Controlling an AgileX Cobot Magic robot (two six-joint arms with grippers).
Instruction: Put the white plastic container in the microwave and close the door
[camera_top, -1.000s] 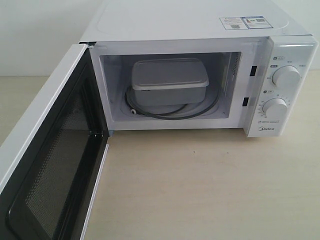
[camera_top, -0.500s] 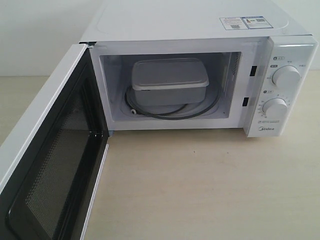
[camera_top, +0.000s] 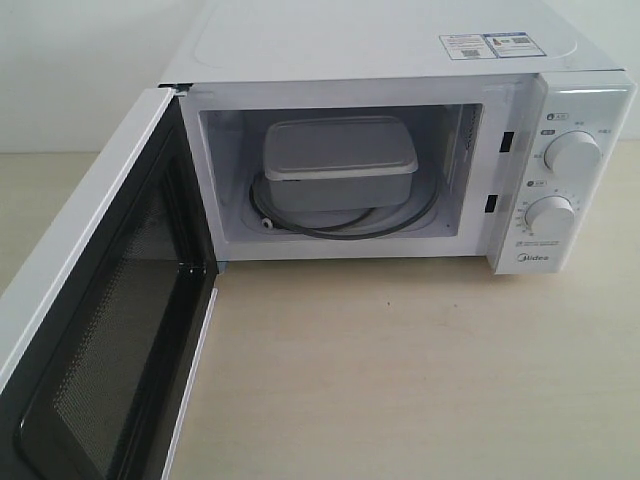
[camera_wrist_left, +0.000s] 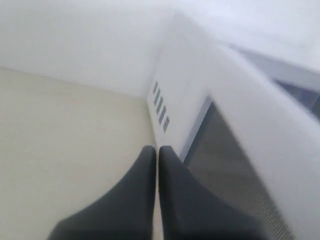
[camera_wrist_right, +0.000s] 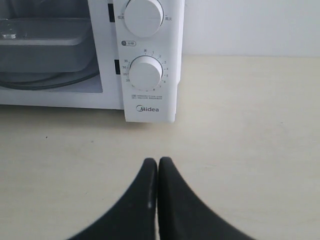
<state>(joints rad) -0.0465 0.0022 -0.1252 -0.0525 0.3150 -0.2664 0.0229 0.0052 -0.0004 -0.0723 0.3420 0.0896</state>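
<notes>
White plastic container (camera_top: 338, 160) inside open microwave (camera_top: 400, 60)

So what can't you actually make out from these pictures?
- Contents of the white plastic container: its lid covers them in the exterior view.
- The door handle: the exterior view shows only the inner face, and the picture's edge cuts the door off.
- Print on the label sticker: too small to read.
- Whether the left gripper touches the door: the left wrist view is blurred.
</notes>
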